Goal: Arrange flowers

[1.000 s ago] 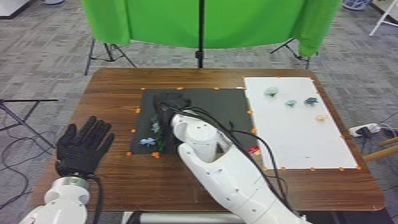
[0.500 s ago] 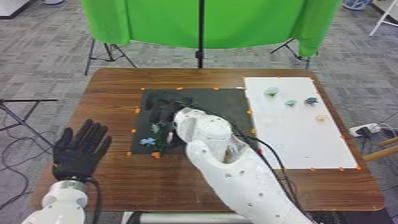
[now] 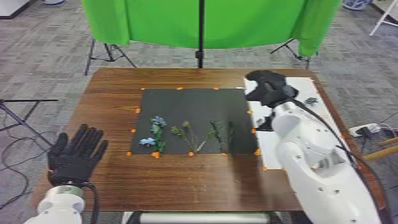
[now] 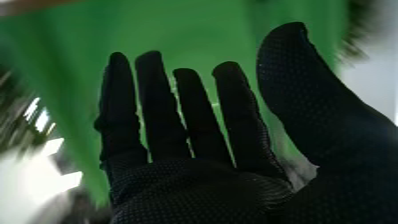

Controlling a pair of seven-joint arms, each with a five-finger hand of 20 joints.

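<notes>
Blue flowers lie at nine and eight o'clock on the black sheet, small clustered heads on leafy green stems laid flat. At six o'clock on the same sheet I record the olive sprigs, with slim pale-green stems that slant and draw close toward their lower ends. Between four and five o'clock lies a leafy green stem, roughly upright in the head view. Just beside it, toward four o'clock, is a darker strand, probably another stem, though the dark ground makes that uncertain.

On the white sheet, a teal bloom sits at one o'clock. My right hand is over that sheet at its eleven o'clock, with my white right arm running down toward five o'clock of the table. My left hand is between eight and nine o'clock of the table, its fingers straight and pointing toward twelve.

Comparison of views: the head view gives the layout of stems and sheets, with the green cloth beyond the table at twelve o'clock. The right wrist view gives the condition of my right hand: fingers extended with narrow gaps between them, thumb standing well away from them, and green cloth behind.
</notes>
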